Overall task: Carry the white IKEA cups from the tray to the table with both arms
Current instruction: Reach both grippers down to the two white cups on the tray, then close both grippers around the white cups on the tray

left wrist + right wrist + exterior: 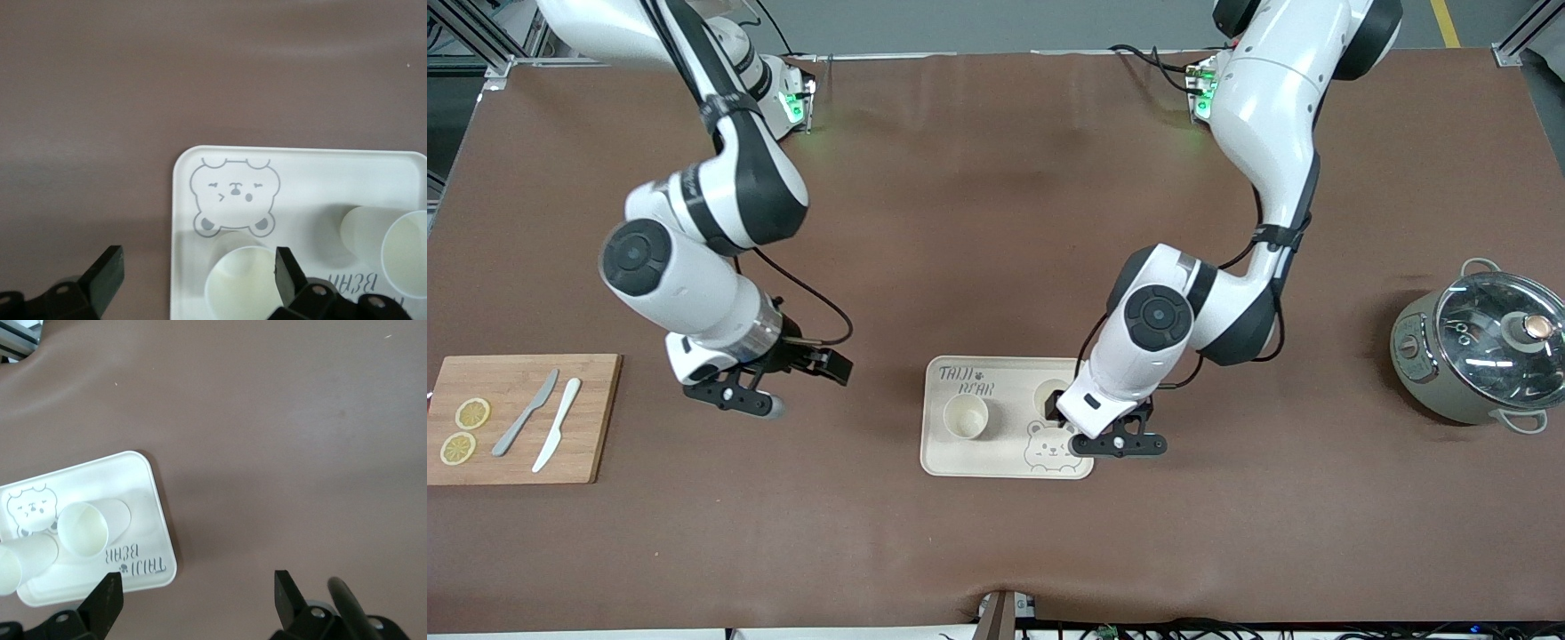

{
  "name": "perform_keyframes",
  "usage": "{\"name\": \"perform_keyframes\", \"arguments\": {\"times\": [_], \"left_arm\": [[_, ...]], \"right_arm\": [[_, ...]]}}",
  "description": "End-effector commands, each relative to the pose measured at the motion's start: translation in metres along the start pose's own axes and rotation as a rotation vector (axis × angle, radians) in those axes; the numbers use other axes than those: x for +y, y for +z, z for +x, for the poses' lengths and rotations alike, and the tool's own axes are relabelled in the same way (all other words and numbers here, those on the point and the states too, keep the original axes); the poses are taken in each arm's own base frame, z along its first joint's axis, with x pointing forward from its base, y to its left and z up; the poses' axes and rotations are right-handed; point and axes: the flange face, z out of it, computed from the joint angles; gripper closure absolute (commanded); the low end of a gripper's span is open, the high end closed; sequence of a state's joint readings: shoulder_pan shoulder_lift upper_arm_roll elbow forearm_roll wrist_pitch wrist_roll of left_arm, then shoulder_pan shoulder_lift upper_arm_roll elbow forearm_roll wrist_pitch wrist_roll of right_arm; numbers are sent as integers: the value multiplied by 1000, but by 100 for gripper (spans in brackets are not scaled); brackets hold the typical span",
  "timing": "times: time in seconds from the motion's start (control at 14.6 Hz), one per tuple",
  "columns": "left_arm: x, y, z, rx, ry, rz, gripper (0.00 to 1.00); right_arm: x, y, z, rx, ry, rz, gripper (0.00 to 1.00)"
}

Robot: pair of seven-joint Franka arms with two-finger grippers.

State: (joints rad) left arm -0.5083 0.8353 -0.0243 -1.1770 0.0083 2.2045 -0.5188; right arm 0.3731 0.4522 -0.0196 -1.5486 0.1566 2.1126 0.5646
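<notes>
Brown worktop fills the front view, and near its middle sits the cream bear tray with both white cups standing upright on it: one cup toward the right arm's end of the tray, the second cup toward the left arm's end, partly hidden by the left arm. The left gripper hangs over the tray's edge at that second cup, just beside the printed bear. The right gripper hovers over bare worktop between the tray and a wooden cutting board, which carries two lemon slices and two knives. A lidded grey pot stands at the left arm's end of the worktop. Over to the left wrist view: the left gripper has its fingers spread wide apart and holds nothing; one finger sits at the rim of the second cup, the other is over bare worktop off the tray, and the first cup stands further along the tray. Now the right wrist view: the right gripper is also spread wide and empty, hanging over the worktop beside the tray, where the first cup and the second cup stand close together.
</notes>
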Motion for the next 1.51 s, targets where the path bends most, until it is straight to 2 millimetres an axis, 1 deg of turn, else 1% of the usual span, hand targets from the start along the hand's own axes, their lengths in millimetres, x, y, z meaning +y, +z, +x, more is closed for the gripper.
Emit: {"name": "perform_keyframes", "arguments": {"times": [0.0, 0.07, 0.14, 0.34, 0.41, 0.48, 0.55, 0.69, 0.82, 0.89, 0.96, 1.03, 1.23, 1.44], "left_arm": [[11, 14, -4, 32, -9, -14, 0], [11, 23, -6, 33, -9, -16, 0], [11, 29, -9, 33, -6, -15, 0], [5, 40, -16, 16, -7, -5, 0], [3, 45, -20, 3, -7, 3, 0], [-1, 47, -22, -5, -10, 9, 0], [-4, 46, -25, -11, -10, 13, 0], [-8, 47, -29, -22, -11, 22, 0], [-13, 42, -32, -28, -13, 26, 0], [-15, 37, -33, -28, -14, 26, 0], [-16, 34, -35, -31, -15, 27, 0], [-18, 35, -38, -39, -15, 31, 0], [-18, 41, -46, -42, -12, 32, 0], [-29, 42, -62, 1, -14, 7, 0]], "right_arm": [[-12, 41, 7, 0, 31, 10, 0], [-16, 59, 6, 2, 23, 5, 0], [-25, 74, 2, 11, 18, 11, 0], [-65, 101, -13, 33, 123, 7, 0], [-72, 107, -15, 44, 140, -11, 0], [-75, 115, -17, 46, 152, -25, 0], [-76, 120, -19, 44, 153, -29, 0], [-87, 126, -28, 40, 138, -30, 0], [-91, 134, -28, 42, 162, -27, 0], [-102, 136, -33, 46, 166, -22, 0], [-108, 137, -34, 48, 186, -17, 0], [-113, 137, -36, 51, 196, -12, 0], [-116, 146, -39, 51, 193, -14, 0], [-124, 160, -49, 46, 179, -23, 0]]}}
